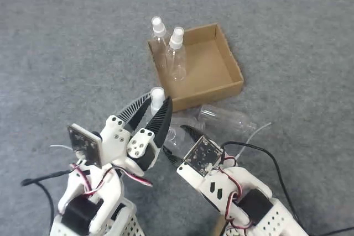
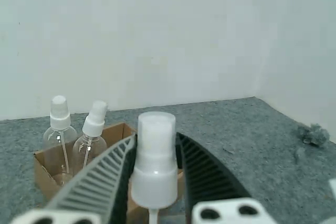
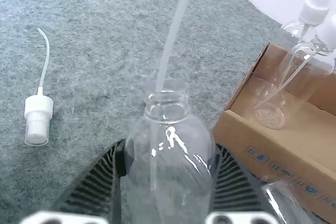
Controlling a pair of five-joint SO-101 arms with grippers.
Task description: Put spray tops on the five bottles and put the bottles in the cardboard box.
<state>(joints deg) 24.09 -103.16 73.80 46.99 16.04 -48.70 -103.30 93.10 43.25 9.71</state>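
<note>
My left gripper [image 1: 157, 99] is shut on a white spray top [image 1: 157, 96], held upright with its tube pointing down. In the left wrist view the spray top [image 2: 155, 156] sits between the black jaws of the left gripper [image 2: 155, 145]. Just below it, my right gripper [image 3: 168, 153] is shut on a clear open bottle [image 3: 168, 156], which stands upright. The spray top's tube [image 3: 176, 35] runs down into the bottle's neck. In the high view the right gripper [image 1: 174, 136] and its bottle [image 1: 170, 132] are in front of the cardboard box [image 1: 221, 78].
Two capped bottles [image 1: 159, 34] [image 1: 177, 48] stand in the box's left corner. An uncapped bottle [image 1: 228, 119] lies on the grey carpet in front of the box. A loose spray top [image 3: 38, 119] lies on the carpet beside the held bottle. Thin white tubes [image 1: 255, 132] [image 1: 60, 147] lie near both arms.
</note>
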